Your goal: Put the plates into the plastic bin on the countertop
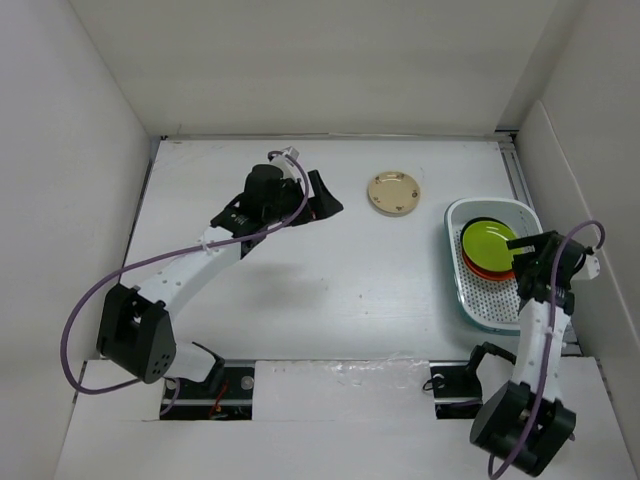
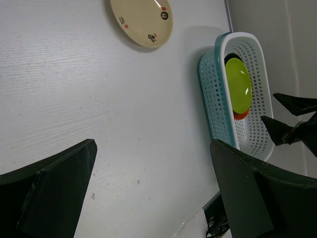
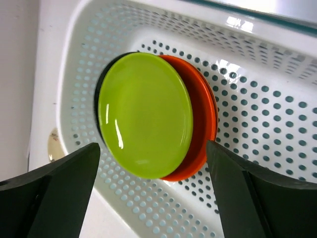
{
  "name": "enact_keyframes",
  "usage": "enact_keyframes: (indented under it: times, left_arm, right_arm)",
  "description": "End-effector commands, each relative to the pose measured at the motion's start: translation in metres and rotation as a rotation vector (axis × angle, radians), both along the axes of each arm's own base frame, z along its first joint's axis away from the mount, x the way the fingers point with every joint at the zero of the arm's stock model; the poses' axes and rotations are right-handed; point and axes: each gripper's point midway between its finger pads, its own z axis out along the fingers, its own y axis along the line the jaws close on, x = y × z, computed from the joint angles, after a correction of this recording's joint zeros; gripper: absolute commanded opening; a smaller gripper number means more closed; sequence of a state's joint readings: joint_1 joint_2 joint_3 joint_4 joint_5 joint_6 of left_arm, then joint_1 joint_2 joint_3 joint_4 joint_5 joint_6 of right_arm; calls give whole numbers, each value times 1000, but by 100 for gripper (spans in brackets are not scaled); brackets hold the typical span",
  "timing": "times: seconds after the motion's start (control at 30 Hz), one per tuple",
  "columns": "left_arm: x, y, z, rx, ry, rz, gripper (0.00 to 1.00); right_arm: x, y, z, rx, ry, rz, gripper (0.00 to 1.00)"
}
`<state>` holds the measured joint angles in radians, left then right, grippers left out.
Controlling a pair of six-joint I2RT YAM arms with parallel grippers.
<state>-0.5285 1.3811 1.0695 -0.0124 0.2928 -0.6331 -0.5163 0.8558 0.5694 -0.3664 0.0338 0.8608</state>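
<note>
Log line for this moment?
left gripper open, empty | right gripper open above plastic bin | bin: lime green plate atop orange plate, black plate | beige plate on countertop

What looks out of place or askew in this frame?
Only the stack in the plastic bin: the lime green plate sits offset on the orange plate. One beige plate lies outside on the countertop.

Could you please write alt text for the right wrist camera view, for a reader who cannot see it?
A lime green plate lies on an orange plate inside the perforated plastic bin, with the edge of a black plate showing beneath. The right gripper hangs open above them, holding nothing.
</note>
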Motion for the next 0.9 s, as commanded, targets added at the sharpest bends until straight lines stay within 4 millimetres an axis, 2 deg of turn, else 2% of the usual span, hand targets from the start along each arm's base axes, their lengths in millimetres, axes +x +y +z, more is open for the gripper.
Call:
enact_keyframes:
  times: [0.0, 0.03, 0.1, 0.2, 0.23, 0.27, 0.3, 0.33, 0.37, 0.4, 0.43, 0.47, 0.5, 0.53, 0.57, 0.6, 0.63, 0.67, 0.7, 0.73, 0.77, 0.83, 0.87]
  left_arm:
    - [7, -4, 5, -1, -45, -13, 100]
    - [8, -5, 1, 4, -37, -13, 100]
    - [17, -7, -2, 6, -58, -7, 100]
    - [33, -16, -33, 25, -25, -8, 100]
    - [44, -26, -53, 27, -8, -21, 100]
    - [49, -32, -65, 24, 3, -37, 100]
    - [60, -43, -64, 7, -8, -55, 100]
    - [74, -57, -78, -10, 14, -80, 100]
    - [74, -61, -99, -9, 58, -89, 100]
    - [86, -72, -90, -39, 39, -104, 100]
    - [94, -79, -95, -51, 47, -111, 100]
    - [102, -84, -121, -32, 84, -110, 100]
    - [118, -94, -108, -53, 60, -107, 100]
    - [126, -99, -111, -51, 65, -107, 100]
    - [130, -103, -137, -32, 112, -114, 100]
    - [137, -104, -142, -46, 133, -114, 100]
    - [149, -113, -129, -82, 116, -113, 100]
    - [159, -112, -131, -94, 121, -105, 100]
    - [159, -114, -159, -79, 181, -104, 100]
    - [162, -119, -162, -92, 198, -117, 100]
    - [176, -123, -149, -119, 177, -115, 100]
    - [179, -125, -174, -107, 239, -101, 98]
    - [187, -127, -169, -116, 230, -84, 97]
  right_arm:
    - [-15, -6, 47, -82, -85, -65, 94]
    - [-16, -6, 59, -99, -116, -66, 100]
    - [-21, -3, 74, -113, -127, -61, 100]
    - [-14, 13, 93, -83, -178, 19, 100]
    - [-12, 19, 94, -71, -185, 59, 100]
    - [-7, 33, 100, -39, -215, 129, 100]
    - [-5, 38, 103, -37, -228, 165, 100]
    - [-6, 49, 110, -26, -262, 215, 98]
    - [-7, 50, 113, -33, -272, 216, 98]
    - [-7, 60, 120, -27, -307, 263, 98]
    - [-10, 65, 127, -36, -333, 281, 98]
    - [-11, 68, 130, -39, -346, 291, 98]
    - [-12, 70, 132, -52, -351, 308, 98]
    - [-12, 75, 130, -39, -347, 329, 98]
    - [-13, 78, 132, -43, -354, 339, 98]
    - [-13, 82, 132, -38, -357, 356, 97]
    - [-11, 84, 135, -43, -367, 369, 97]
    - [-9, 86, 135, -36, -369, 383, 97]
    - [-7, 86, 130, -24, -362, 391, 97]
    - [-5, 88, 133, -20, -376, 396, 96]
    - [-3, 86, 128, -12, -366, 395, 96]
    - [1, 86, 126, 9, -362, 397, 96]
    - [3, 87, 126, 13, -365, 408, 95]
